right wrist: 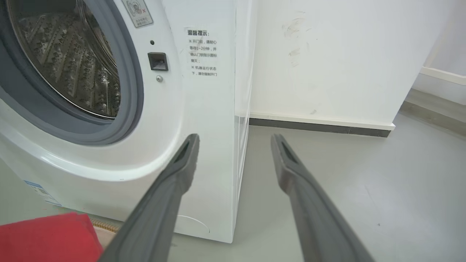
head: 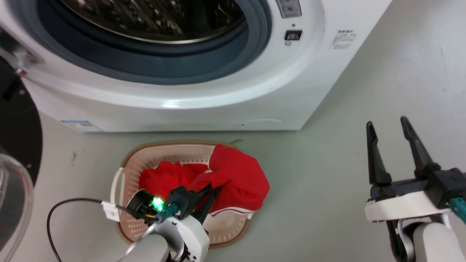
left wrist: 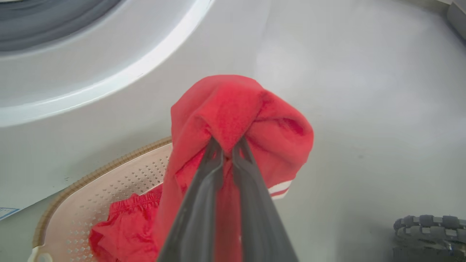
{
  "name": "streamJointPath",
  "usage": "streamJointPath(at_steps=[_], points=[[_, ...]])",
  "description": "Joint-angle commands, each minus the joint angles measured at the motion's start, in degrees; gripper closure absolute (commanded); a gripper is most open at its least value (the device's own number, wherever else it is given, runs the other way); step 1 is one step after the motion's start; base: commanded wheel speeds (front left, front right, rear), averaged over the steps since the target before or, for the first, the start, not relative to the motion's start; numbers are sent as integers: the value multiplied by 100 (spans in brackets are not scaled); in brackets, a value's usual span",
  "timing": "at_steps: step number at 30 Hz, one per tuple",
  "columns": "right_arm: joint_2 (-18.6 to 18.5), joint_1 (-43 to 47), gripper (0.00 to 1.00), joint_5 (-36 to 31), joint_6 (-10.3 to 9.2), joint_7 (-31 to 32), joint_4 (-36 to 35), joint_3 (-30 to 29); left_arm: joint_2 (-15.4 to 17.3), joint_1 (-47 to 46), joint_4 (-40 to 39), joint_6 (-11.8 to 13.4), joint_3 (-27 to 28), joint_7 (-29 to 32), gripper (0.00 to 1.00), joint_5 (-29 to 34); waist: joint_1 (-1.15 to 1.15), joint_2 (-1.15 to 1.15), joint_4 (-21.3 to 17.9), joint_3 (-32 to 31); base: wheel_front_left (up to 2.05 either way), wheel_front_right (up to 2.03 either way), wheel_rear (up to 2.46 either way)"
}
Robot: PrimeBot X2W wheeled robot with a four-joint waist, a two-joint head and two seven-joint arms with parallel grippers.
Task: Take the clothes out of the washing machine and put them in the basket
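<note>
The white washing machine (head: 204, 94) stands with its porthole open and the steel drum (right wrist: 72, 65) bare. On the floor before it sits the cream basket (head: 133, 163). One red garment (head: 167, 176) lies inside it. My left gripper (head: 213, 189) is shut on a second red garment (left wrist: 236, 120) with a white striped hem, holding it above the basket's right side, where it drapes over the rim. My right gripper (head: 387, 127) hangs open and empty to the right, away from the basket.
The washer's glass door (head: 14, 174) hangs open at the far left. A black cable (head: 65, 203) loops beside the basket. Grey floor spreads to the right, ending at a white wall with a dark skirting (right wrist: 320, 125).
</note>
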Motion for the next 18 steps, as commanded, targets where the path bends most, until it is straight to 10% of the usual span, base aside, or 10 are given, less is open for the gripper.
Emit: streamJointPath(at_steps=[1,18], points=[[-1,-147,0,-4,-6,-14,-47,-30,-39,-286,297,-20,-61,-38,100,49,-1,0,-176,478,0,0,0],[2,-642,0,241,-6,-14,-324,5,-150,-2378,3227,-37,-413,-234,100,-200,-1,0,-779,2327,0,0,0]])
